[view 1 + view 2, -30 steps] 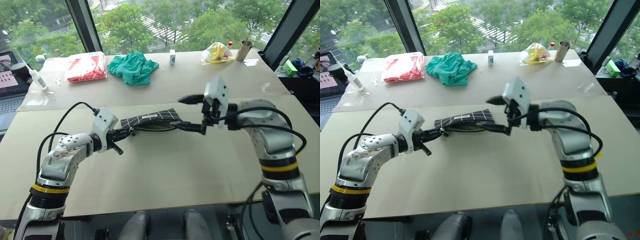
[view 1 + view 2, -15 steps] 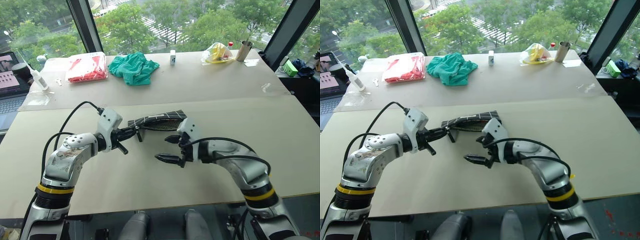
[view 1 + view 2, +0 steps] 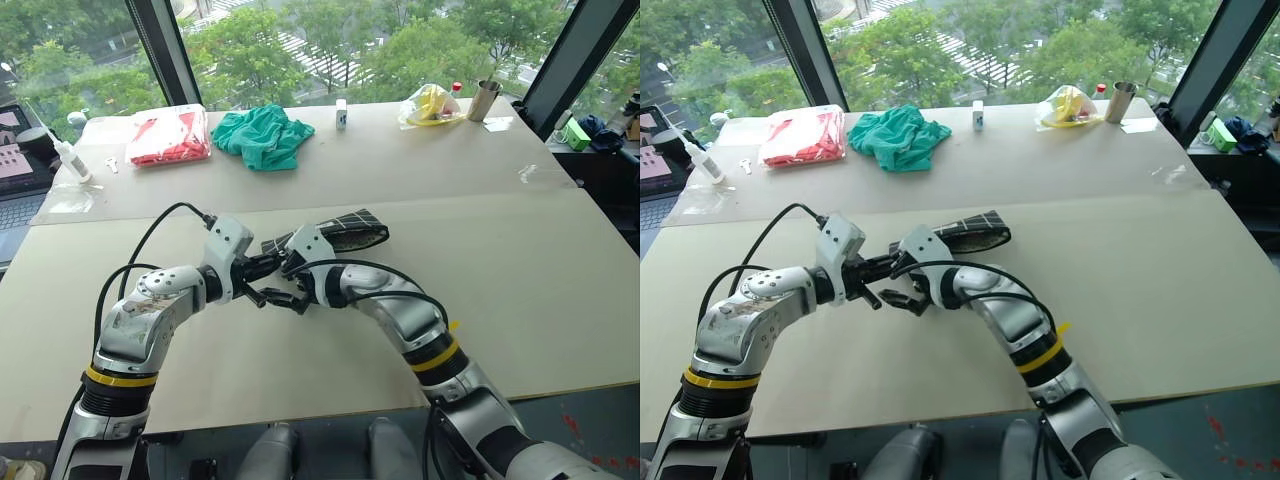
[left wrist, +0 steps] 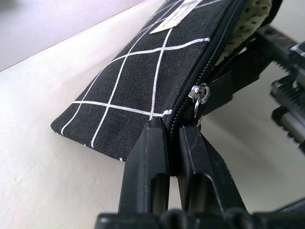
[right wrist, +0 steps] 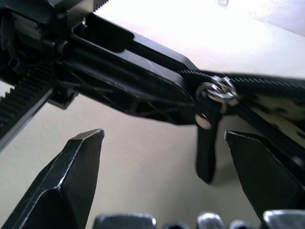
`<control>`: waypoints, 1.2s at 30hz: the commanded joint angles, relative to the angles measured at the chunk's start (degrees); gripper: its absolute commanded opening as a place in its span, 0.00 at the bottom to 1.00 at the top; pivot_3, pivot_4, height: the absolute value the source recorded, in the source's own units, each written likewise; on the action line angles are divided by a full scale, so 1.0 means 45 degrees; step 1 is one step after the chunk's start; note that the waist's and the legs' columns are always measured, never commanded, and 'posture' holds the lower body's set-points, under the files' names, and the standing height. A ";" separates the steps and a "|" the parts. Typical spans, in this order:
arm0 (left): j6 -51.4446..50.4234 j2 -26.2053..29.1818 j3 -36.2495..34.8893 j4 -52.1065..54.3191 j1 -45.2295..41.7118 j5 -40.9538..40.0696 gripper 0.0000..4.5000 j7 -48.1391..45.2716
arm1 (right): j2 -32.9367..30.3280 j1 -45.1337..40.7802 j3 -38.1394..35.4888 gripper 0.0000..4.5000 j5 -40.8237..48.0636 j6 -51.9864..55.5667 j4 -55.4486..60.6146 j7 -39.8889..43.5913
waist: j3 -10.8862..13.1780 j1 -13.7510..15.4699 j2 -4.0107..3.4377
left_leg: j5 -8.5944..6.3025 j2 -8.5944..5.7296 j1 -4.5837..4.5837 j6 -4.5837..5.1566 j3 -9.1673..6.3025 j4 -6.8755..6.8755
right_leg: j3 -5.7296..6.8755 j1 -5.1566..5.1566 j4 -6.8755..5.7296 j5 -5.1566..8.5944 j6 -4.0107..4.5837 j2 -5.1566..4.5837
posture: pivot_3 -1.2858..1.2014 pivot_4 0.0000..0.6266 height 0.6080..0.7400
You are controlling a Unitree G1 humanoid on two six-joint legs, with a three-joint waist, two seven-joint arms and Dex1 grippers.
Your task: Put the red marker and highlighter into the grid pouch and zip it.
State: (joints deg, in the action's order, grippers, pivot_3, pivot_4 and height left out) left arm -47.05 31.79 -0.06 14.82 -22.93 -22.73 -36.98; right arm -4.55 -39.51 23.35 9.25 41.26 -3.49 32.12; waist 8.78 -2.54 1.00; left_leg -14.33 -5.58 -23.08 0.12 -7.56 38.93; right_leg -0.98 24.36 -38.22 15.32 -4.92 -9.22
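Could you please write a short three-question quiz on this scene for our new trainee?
1. True or false: the left gripper is shut on the grid pouch.
2. The right gripper is: A) open, B) shut.
3. What hangs between the right gripper's fingers in the right wrist view?

Key: 1. True, it pinches the pouch's corner beside the zipper. 2. A. 3. The zipper pull strap, not yet gripped.

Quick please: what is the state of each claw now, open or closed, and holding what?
Left claw: closed on the corner of the grid pouch.
Right claw: open, holding nothing, its fingers either side of the zipper pull.
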 commanded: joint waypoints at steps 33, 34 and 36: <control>0.0483 0.0764 -0.0594 0.0392 0.0793 0.0128 0.00 0.0059 | -0.8010 0.2164 -0.2878 0.01 0.0761 -0.1064 0.3753 0.4656 | 0.0002 0.0209 0.0004 | -0.0015 -0.0008 -0.0001 0.0025 0.0019 0.0004 | -0.0003 -0.0008 0.0047 -0.0003 -0.0006 -0.0005 | 0.52 0.24 1.00; 0.0482 0.0784 -0.0611 0.0382 0.0779 0.0113 0.00 0.0058 | -0.8523 0.2189 -0.2929 0.01 0.0501 -0.1381 0.3384 0.4775 | 0.0002 0.0200 0.0004 | -0.0016 -0.0001 0.0006 0.0027 0.0027 0.0005 | -0.0003 -0.0009 0.0046 -0.0003 -0.0006 -0.0001 | 0.52 0.24 1.00; 0.0481 0.0824 -0.0629 0.0356 0.0745 0.0101 0.00 0.0044 | -0.9293 0.2238 -0.3062 0.01 0.0253 -0.1831 0.2855 0.5107 | 0.0003 0.0228 0.0005 | -0.0017 0.0010 0.0024 0.0027 0.0039 -0.0002 | -0.0002 -0.0015 0.0041 -0.0003 -0.0005 0.0000 | 0.52 0.24 1.00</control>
State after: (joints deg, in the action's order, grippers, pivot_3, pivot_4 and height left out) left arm -46.05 34.39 -1.15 15.41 -19.41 -22.53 -37.03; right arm -43.82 -29.41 11.85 11.99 36.05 10.77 53.68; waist 8.79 -1.51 1.02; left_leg -14.42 -5.54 -22.97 0.26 -7.37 38.90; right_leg -0.99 24.30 -38.03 15.31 -4.94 -9.23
